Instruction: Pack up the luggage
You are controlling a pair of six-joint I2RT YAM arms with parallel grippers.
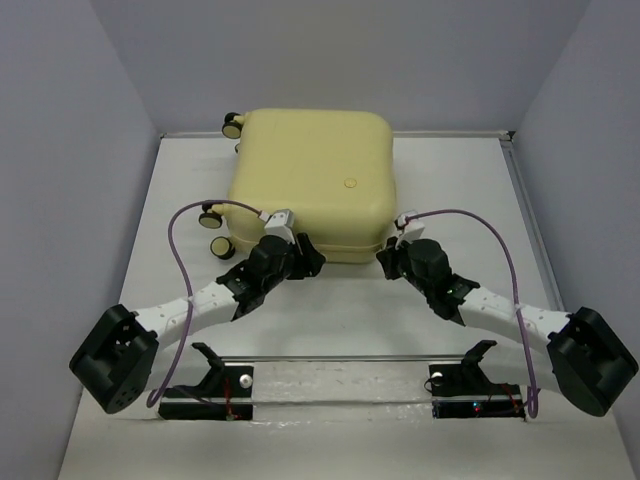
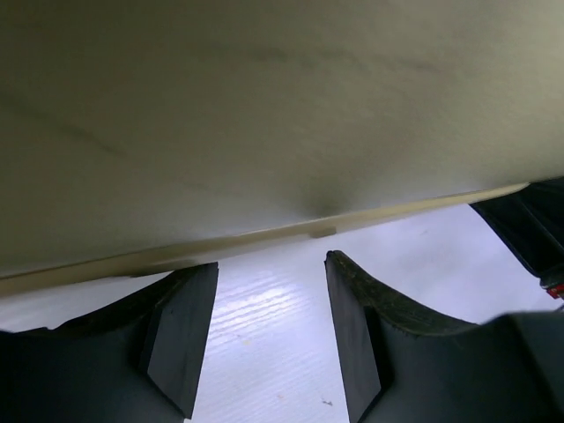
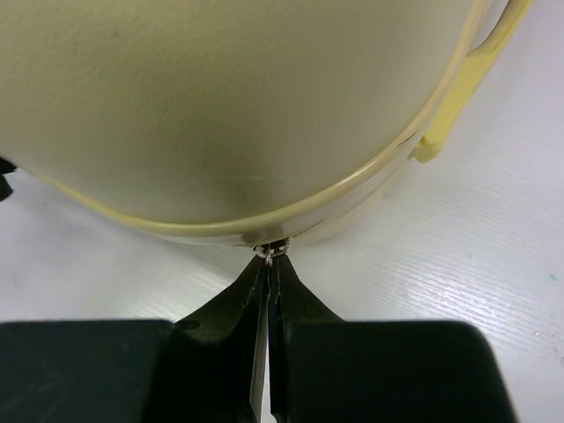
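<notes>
White grained bench [image 1: 330,320], smooth rounded luggage [image 1: 310,170]; my right tool [image 3: 269,264] pinches the metal zipper pull [image 3: 271,251], left tool [image 2: 271,291] gapes.

The top view is lit brightly and evenly from above; only soft, short shadows are cast on the white table [image 1: 330,330] around the luggage [image 1: 310,170]. In the left wrist view its shell is rendered dim and blurred, and the table beyond is washed out. In the right wrist view the zipper pull [image 3: 271,251] is caught sharp, while the fingers [image 3: 229,313] are left dark.
</notes>
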